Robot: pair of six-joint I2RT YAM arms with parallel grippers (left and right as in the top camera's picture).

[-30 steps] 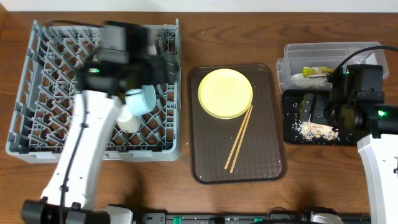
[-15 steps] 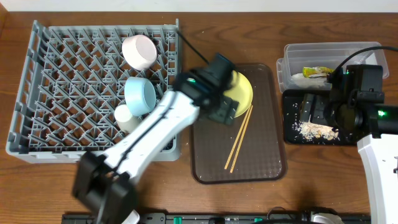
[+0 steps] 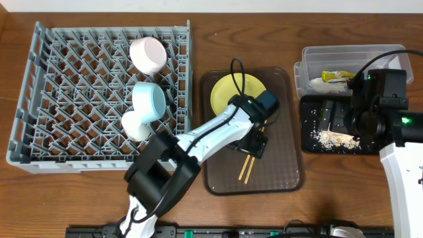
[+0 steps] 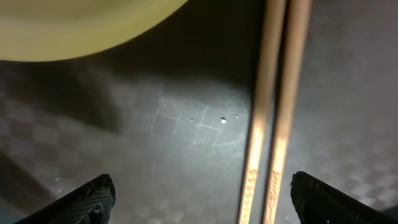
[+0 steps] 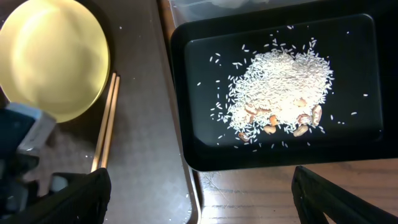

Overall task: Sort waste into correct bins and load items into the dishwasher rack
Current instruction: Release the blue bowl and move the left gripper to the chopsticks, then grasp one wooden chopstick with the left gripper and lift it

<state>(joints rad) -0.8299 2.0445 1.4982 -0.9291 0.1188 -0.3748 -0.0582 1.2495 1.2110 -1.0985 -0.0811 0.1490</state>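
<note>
The grey dishwasher rack (image 3: pixel 66 79) holds the pinkish-white bowl (image 3: pixel 148 55), the light blue bowl (image 3: pixel 150 101) and the small white cup (image 3: pixel 135 125). The pale yellow plate (image 3: pixel 231 92) and two wooden chopsticks (image 3: pixel 246 168) lie on the brown tray (image 3: pixel 284 165). My left gripper (image 3: pixel 254 142) is open low over the chopsticks (image 4: pixel 273 112), which lie between its fingers beside the plate's edge (image 4: pixel 81 31). My right gripper (image 3: pixel 360 122) is open and empty above the black tray (image 5: pixel 205 149) of beige leftovers (image 5: pixel 280 93). The clear tub (image 3: pixel 310 56) holds the wrapper (image 3: pixel 337 76) and white scrap (image 3: pixel 318 82).
The brown serving tray sits between the rack and the two bins. Bare wooden table (image 3: pixel 370 192) lies in front of the bins and along the front edge. In the right wrist view the plate (image 5: pixel 53 56) and chopsticks (image 5: pixel 106 121) show left of the black tray.
My left arm has swung from the rack, where it left the pinkish-white bowl, across to the brown tray and down over the chopsticks. The right arm has not moved.
</note>
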